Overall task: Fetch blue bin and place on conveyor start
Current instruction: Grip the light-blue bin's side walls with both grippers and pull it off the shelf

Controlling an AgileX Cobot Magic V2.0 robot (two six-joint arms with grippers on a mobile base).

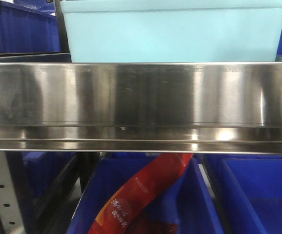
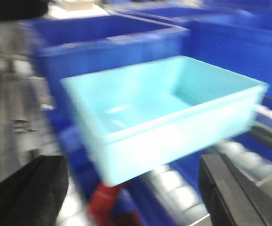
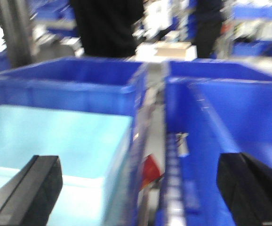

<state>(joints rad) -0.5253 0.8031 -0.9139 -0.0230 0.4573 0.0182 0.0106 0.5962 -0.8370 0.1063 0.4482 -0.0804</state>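
Note:
The blue bin (image 1: 175, 30), a light turquoise tub, stands on the shelf behind the steel rail. In the left wrist view the blue bin (image 2: 164, 110) is empty and lies ahead of my left gripper (image 2: 133, 193), which is open with its black fingers (image 2: 30, 193) wide apart and nothing between them. My right gripper (image 3: 138, 188) is open too; the blue bin (image 3: 56, 146) lies at the lower left, by its left finger (image 3: 32, 190). The conveyor start is out of view.
A shiny stainless-steel rail (image 1: 141, 105) spans the front view. Dark blue crates (image 3: 70, 87) flank the bin on the shelf, with more below (image 1: 258, 195). A red packet (image 1: 141, 195) lies in a lower crate. Steel rollers (image 2: 173, 188) run under the bin. A person in black (image 3: 105, 26) stands beyond.

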